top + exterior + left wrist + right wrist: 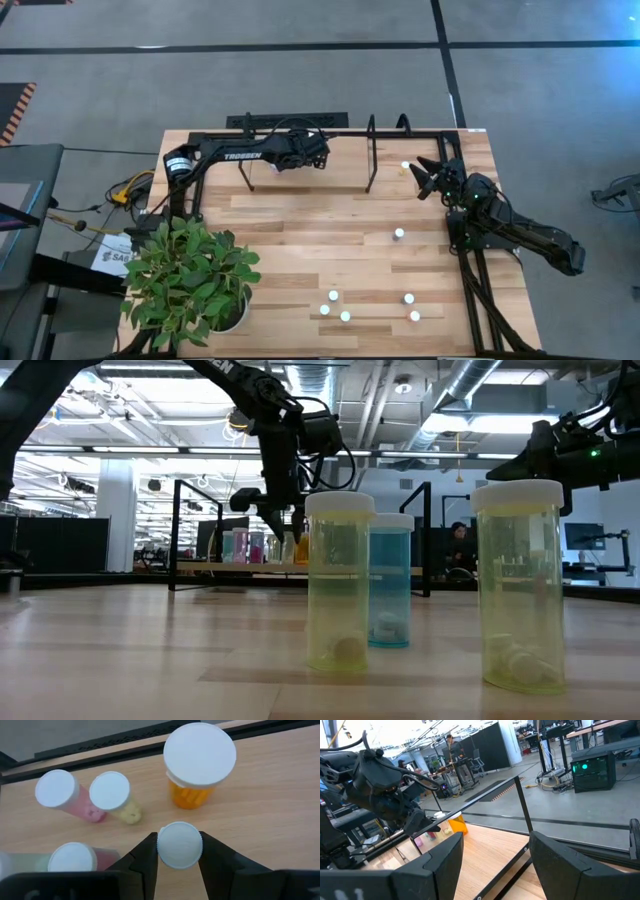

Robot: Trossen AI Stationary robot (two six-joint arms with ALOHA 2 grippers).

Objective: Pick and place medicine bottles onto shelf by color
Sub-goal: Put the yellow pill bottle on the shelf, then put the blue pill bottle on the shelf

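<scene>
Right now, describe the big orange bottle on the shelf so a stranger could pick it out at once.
Start at the shelf along the table's far edge, then go to where the left pincer hangs over the bottles standing on its board. The big orange bottle stands just beyond the small one that the pincer grips. Its white cap is far wider than its neighbours', and its body is orange, not pink or yellowish.

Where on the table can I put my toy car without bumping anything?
The middle of the table is bare, between the shelf, the plant and the front bottles. It is crowded under the left gripper, shut on a bottle.
</scene>
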